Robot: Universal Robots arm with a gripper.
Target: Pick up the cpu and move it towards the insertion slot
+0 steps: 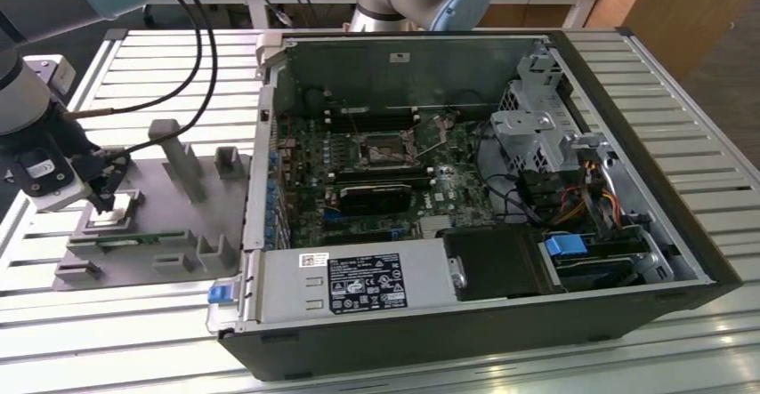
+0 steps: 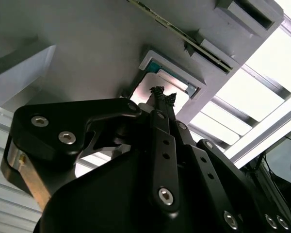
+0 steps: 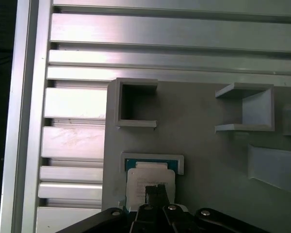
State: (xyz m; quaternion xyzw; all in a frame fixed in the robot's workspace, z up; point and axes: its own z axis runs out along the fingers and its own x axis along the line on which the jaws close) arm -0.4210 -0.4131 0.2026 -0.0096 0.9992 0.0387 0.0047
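Hovering over the grey tray (image 3: 199, 160), the gripper (image 3: 155, 191) has its fingertips (image 3: 150, 193) pressed together just above the cpu (image 3: 136, 178), which lies in the tray's framed recess. The insertion slot (image 1: 386, 152) sits well apart, inside the computer case (image 1: 499, 341).

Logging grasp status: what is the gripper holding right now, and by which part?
Nothing. The gripper sits at the middle of the cpu's top, with the cpu lying in its tray recess.

No writing can be made out in the exterior view: the black label (image 1: 366, 289) and small sticker (image 1: 313, 260) on the computer's power supply (image 1: 283, 294) carry print and symbols too fine to read.
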